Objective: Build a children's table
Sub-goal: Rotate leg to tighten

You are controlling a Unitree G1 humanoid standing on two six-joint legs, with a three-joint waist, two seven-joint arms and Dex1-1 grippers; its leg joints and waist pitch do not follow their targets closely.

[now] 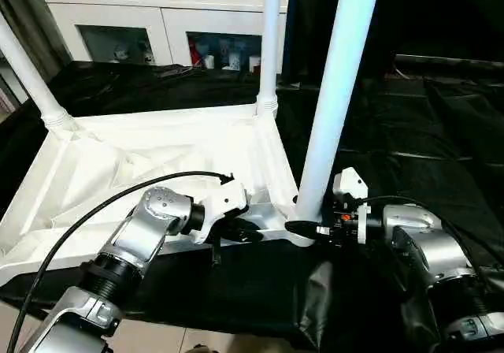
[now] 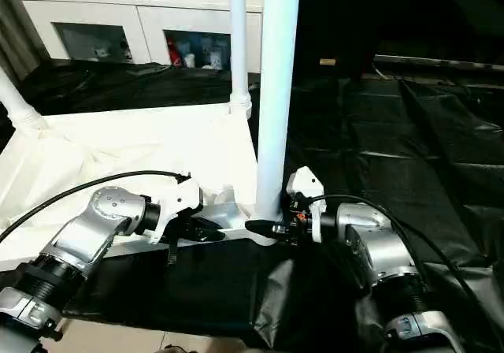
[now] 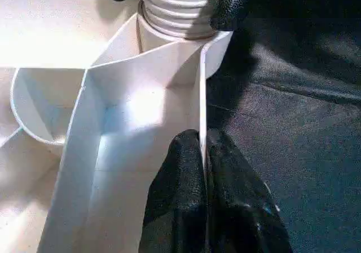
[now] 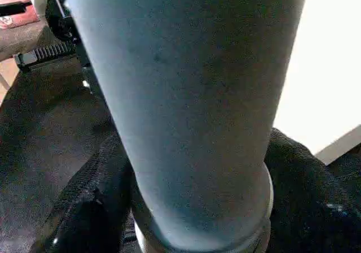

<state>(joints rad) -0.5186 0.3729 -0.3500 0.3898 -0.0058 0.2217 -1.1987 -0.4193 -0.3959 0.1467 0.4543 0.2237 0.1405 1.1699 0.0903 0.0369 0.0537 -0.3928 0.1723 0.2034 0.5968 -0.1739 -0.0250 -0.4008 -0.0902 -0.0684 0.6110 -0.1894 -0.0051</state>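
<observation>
The white tabletop [image 1: 150, 164] lies upside down, ribbed underside up, on the black-draped work table [image 1: 441, 124]. Three white legs stand up from its corners: one at the far left [image 1: 27, 73], one at the far right [image 1: 270, 46] and one at the near right [image 1: 339, 93]. My right gripper [image 1: 304, 228] is shut around the ridged base of the near right leg [image 4: 192, 95], a black finger [image 4: 84, 208] on each side. My left gripper [image 3: 203, 157] is shut on the tabletop's thin front rim wall [image 3: 201, 95], just left of that corner socket.
A white cabinet with glass doors [image 1: 157, 10] stands behind the work table. A black cable [image 1: 102, 207] loops from my left forearm over the tabletop. The table's front edge and the floor [image 1: 157, 341] lie just below my arms.
</observation>
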